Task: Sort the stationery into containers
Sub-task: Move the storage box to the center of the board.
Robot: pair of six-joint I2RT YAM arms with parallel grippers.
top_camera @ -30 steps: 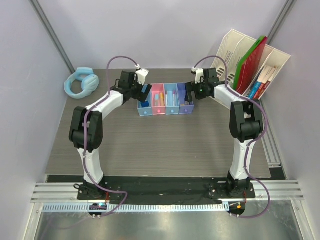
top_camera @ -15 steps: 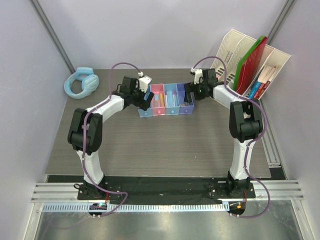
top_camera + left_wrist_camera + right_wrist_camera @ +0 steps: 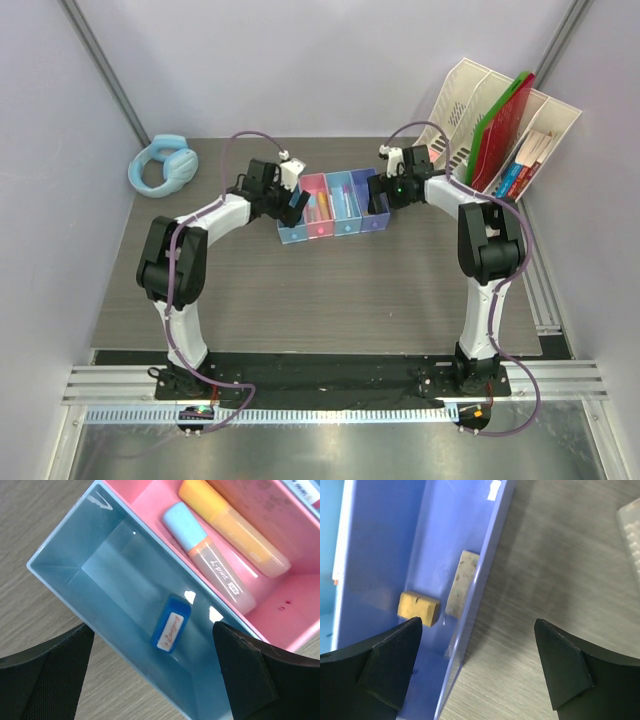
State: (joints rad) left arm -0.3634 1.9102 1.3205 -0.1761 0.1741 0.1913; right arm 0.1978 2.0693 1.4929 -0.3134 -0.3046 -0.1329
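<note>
The four joined containers (image 3: 333, 228) stand mid-table, slightly skewed. My left gripper (image 3: 288, 200) is open over the left blue bin (image 3: 105, 575), its jaws either side of the bin's near end. A blue block (image 3: 171, 623) lies inside that bin. The pink bin (image 3: 295, 610) holds a pale blue tube (image 3: 207, 562) and a yellow marker (image 3: 235, 530). My right gripper (image 3: 382, 190) is open, its jaws astride the purple bin's (image 3: 385, 540) outer wall. That bin holds a gold clip (image 3: 419, 605) and a grey eraser (image 3: 461, 582).
Light blue headphones (image 3: 162, 168) lie at the back left. A cream slotted file organiser (image 3: 555, 120) with red and green folders (image 3: 505, 125) stands at the back right, close behind my right arm.
My left gripper has moved right and down onto the left blue bin. The row of bins has turned a little, its left end nearer to me. My right gripper has shifted slightly towards me and down.
</note>
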